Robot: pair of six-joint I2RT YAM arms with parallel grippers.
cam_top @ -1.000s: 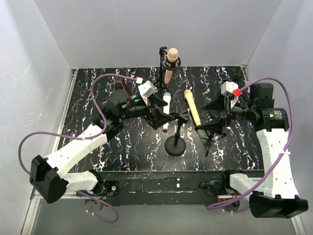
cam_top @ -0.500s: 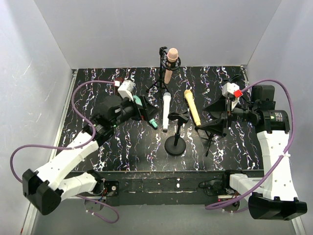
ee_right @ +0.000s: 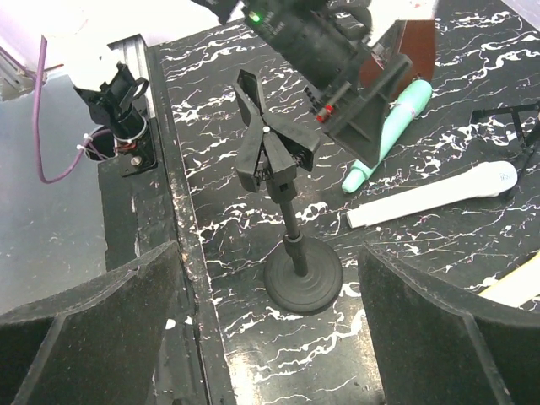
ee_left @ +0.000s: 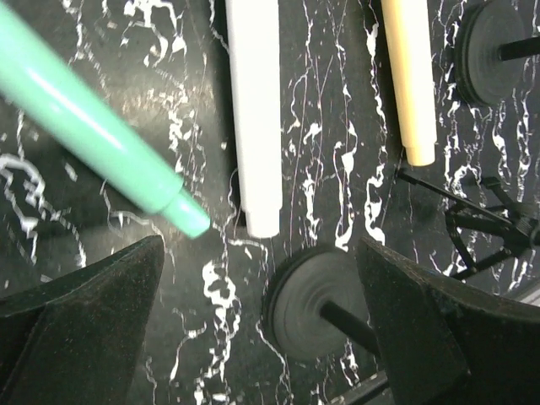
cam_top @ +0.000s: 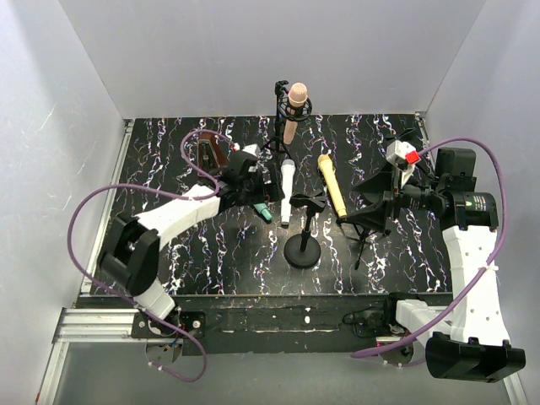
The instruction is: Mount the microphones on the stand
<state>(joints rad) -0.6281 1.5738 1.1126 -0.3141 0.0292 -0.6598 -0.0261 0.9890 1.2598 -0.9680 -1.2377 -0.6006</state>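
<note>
A round-base stand (cam_top: 302, 249) with an empty clip (cam_top: 305, 202) stands mid-table; it also shows in the right wrist view (ee_right: 278, 160). A green microphone (cam_top: 263, 211), a white one (cam_top: 287, 187) and a yellow one (cam_top: 332, 184) lie flat on the black marbled table. A pink microphone (cam_top: 295, 105) sits in a stand at the back. My left gripper (cam_top: 260, 187) is open and empty, hovering over the green microphone (ee_left: 84, 126) and the white one (ee_left: 253, 110). My right gripper (cam_top: 364, 202) is open and empty to the right of the stand's base (ee_right: 304, 283).
A black tripod stand (cam_top: 363, 232) stands just under my right gripper. A brown object (cam_top: 206, 150) lies behind my left arm. White walls close in the table on three sides. The table's near edge (ee_right: 169, 253) shows in the right wrist view.
My left gripper has drawn back from the stand's clip to the left, then dropped towards the table. The green microphone now shows lying on the table. The right arm has barely moved.
</note>
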